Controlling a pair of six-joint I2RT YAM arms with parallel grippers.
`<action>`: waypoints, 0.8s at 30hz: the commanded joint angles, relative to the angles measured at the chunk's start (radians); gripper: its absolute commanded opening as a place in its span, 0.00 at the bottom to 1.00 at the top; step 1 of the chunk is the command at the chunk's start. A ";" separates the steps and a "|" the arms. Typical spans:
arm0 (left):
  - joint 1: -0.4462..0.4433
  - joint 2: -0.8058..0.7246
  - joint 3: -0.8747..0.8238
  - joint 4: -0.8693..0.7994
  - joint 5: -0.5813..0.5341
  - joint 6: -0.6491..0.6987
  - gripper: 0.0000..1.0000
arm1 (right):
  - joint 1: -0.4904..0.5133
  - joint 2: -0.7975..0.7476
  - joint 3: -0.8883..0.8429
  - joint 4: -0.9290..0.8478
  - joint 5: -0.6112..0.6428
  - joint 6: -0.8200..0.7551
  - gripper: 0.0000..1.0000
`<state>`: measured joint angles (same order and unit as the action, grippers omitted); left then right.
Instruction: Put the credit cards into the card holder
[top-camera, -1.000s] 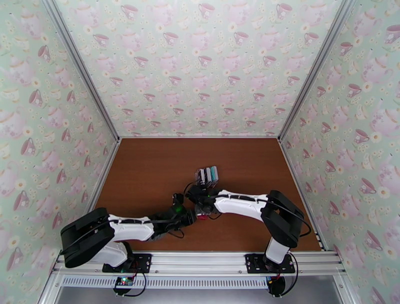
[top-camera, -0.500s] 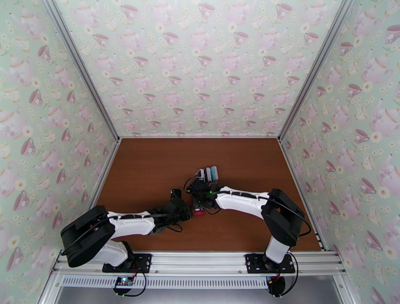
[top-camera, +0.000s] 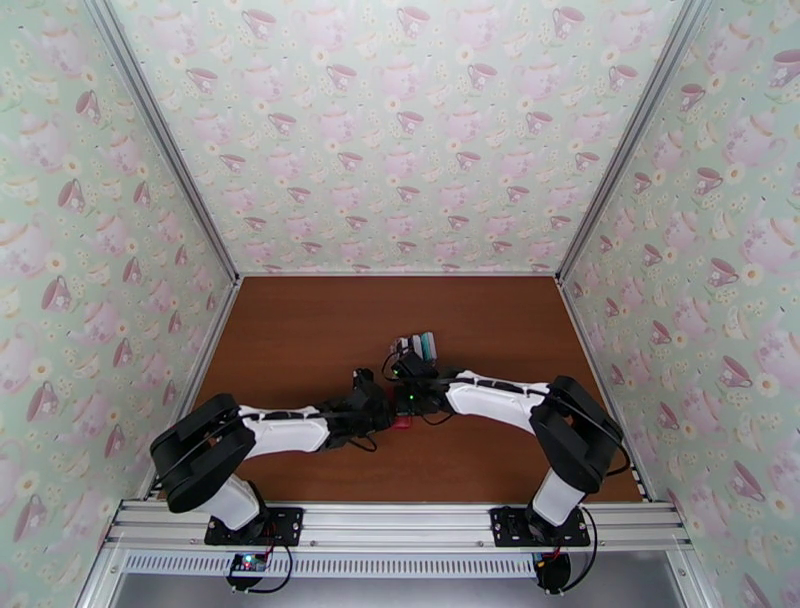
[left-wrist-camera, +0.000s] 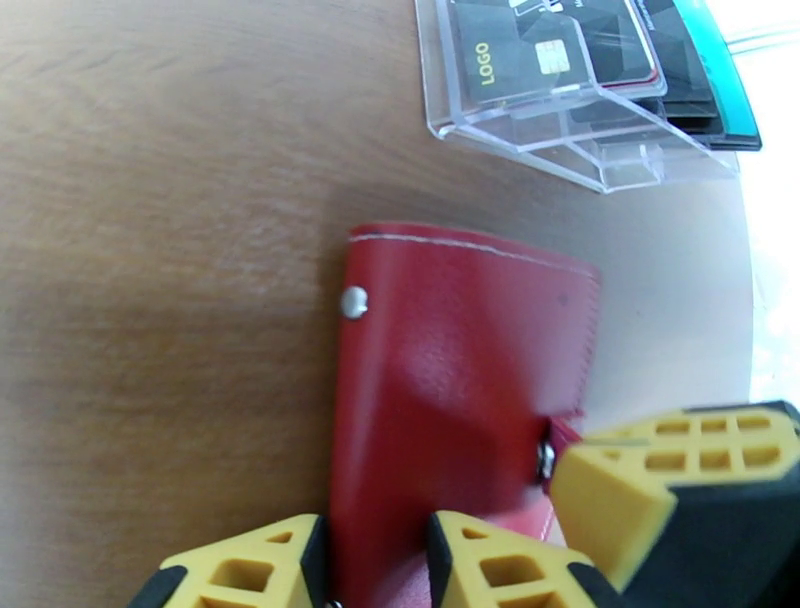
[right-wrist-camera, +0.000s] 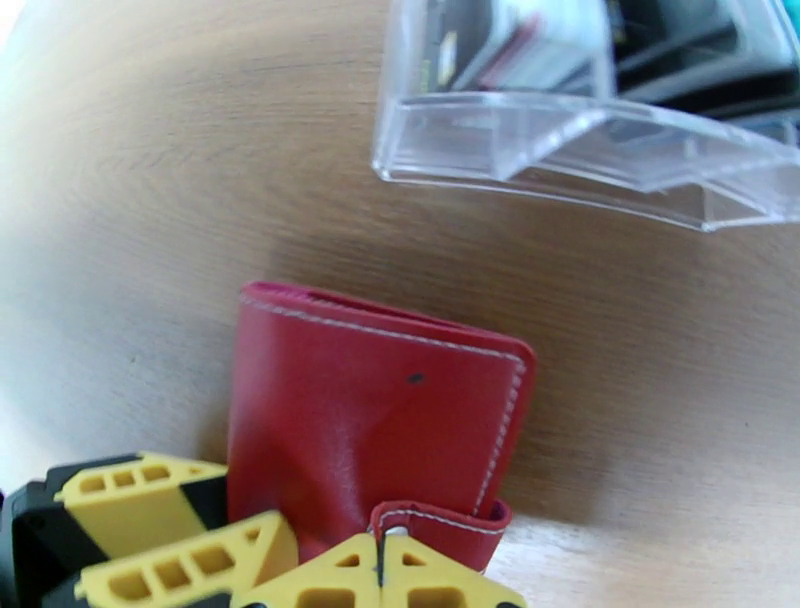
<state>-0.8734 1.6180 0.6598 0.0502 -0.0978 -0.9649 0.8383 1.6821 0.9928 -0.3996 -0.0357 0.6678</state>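
Note:
The red card holder (left-wrist-camera: 460, 360) lies folded on the brown table, just in front of a clear stand holding the credit cards (left-wrist-camera: 545, 50), black ones and a teal one (left-wrist-camera: 728, 95). My left gripper (left-wrist-camera: 375, 545) straddles the holder's near edge, with a yellow finger (left-wrist-camera: 250, 570) on each side pressing on the leather. My right gripper (right-wrist-camera: 385, 575) is shut on the holder's snap tab (right-wrist-camera: 440, 522); one of its fingers (left-wrist-camera: 660, 480) appears in the left wrist view. From above, both grippers (top-camera: 385, 418) (top-camera: 407, 410) meet over the card holder (top-camera: 403, 424).
The clear plastic slotted stand (top-camera: 415, 347) (right-wrist-camera: 580, 140) stands a short way beyond the card holder, its front lip close to the wallet's far edge. Patterned walls enclose the table (top-camera: 300, 330) on three sides. Both forearms reach in low from either side towards the near middle.
My left arm has reached forward and right to the card holder, and its jaws have narrowed onto it. The right gripper has shifted slightly towards the stand, still shut.

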 joint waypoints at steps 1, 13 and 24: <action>0.010 0.093 -0.024 -0.178 0.043 -0.018 0.32 | -0.009 -0.051 -0.028 0.056 -0.081 -0.013 0.00; 0.008 0.112 -0.009 -0.228 0.055 -0.035 0.31 | -0.038 -0.125 -0.089 0.065 -0.082 -0.004 0.00; -0.008 0.065 -0.046 -0.215 0.053 -0.048 0.31 | -0.046 -0.210 -0.139 -0.048 0.027 0.013 0.00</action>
<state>-0.8703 1.6428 0.6857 0.0486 -0.0742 -0.9894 0.7959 1.4914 0.8753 -0.3950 -0.0505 0.6685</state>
